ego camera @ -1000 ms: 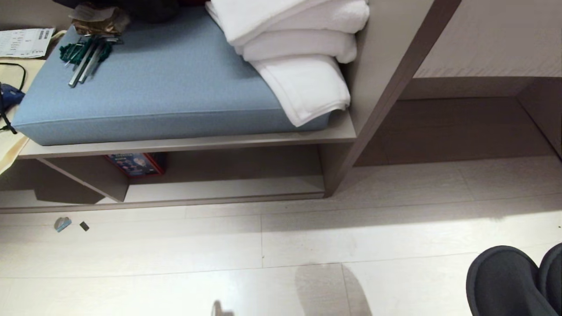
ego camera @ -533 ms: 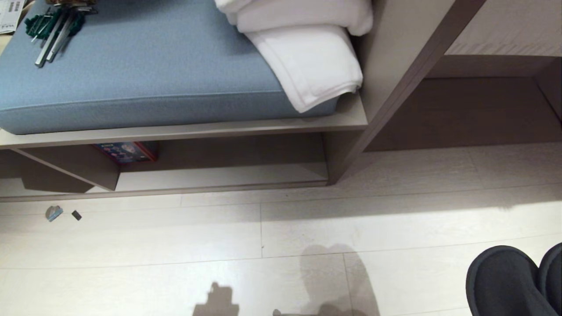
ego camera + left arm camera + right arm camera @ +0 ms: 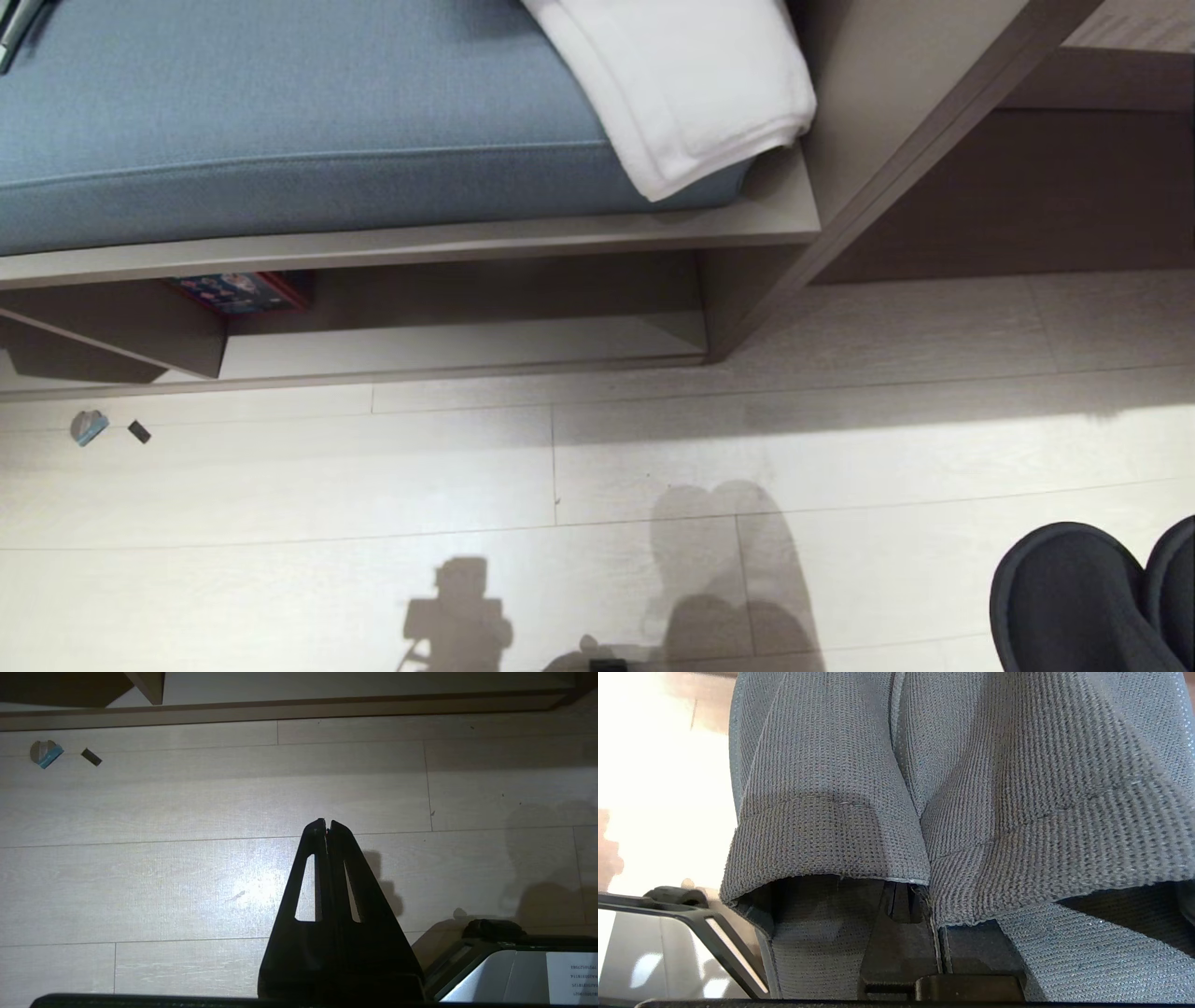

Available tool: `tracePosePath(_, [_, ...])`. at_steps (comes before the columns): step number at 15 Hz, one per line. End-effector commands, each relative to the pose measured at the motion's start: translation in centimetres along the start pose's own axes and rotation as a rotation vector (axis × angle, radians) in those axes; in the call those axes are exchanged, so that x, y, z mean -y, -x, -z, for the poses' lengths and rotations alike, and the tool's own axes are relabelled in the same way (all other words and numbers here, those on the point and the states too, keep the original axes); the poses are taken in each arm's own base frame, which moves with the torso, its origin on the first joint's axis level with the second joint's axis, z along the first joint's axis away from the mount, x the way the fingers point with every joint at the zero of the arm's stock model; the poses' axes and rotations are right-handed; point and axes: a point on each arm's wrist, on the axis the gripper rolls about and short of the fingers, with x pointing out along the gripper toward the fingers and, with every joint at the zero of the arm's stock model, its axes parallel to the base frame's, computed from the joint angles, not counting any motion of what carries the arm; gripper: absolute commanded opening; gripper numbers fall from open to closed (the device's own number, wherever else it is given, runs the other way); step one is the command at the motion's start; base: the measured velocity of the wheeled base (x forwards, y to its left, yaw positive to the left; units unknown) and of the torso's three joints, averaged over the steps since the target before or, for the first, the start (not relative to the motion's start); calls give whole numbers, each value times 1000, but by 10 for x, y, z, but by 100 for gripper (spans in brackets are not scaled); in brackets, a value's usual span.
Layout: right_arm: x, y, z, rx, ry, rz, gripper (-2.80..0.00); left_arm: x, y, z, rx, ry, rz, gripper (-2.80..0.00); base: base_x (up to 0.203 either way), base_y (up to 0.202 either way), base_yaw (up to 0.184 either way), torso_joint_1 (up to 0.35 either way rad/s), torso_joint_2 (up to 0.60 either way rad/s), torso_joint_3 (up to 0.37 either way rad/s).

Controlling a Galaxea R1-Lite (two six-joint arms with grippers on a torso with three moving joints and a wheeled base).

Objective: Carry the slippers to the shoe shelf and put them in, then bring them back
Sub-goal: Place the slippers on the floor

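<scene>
Right arm low at the near right edge of the head view, arm itself out of that view; only the slippers (image 3: 1092, 597) show there, toes pointing up toward the far side, held clear above the pale plank floor (image 3: 840, 467). Right wrist view: right tool (image 3: 903, 900) clamped fully closed on the slippers (image 3: 924, 788), fingers pinching the two inner edges together where the pair meets, grey knit fabric filling most of the view, both slippers side by side and touching.

Left arm hangs over the floor, not in the head view. Left wrist view: left tool (image 3: 327, 823) tips pressed together, fully closed, nothing between them, hovering above bare planks (image 3: 187, 882).

Shoe shelf (image 3: 467, 345) is far left of centre, a low open cubby with pale bottom board, a vertical divider (image 3: 140, 331) at its left end, a red-blue box (image 3: 243, 289) at the back. Slippers well apart from it, near right.

Above the cubby: blue cushion (image 3: 280, 121) with a folded white towel (image 3: 691, 84) draped over its right end. Two small scraps (image 3: 91, 427) on the floor just in front of the shelf's left part. Robot shadow on the near floor.
</scene>
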Motion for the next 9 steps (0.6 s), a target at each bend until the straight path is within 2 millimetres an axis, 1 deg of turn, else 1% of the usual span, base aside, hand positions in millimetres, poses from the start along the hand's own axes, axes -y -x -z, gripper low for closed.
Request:
tracePosePath(1, [0, 0, 0, 0, 1, -1, -280, 0, -1, 2, -8, 0, 0, -280, 0, 0, 0, 0, 2, -205])
tracePosePath(9, [0, 0, 0, 0, 1, -1, -280, 0, -1, 2, -8, 0, 0, -280, 0, 0, 0, 1, 2, -198])
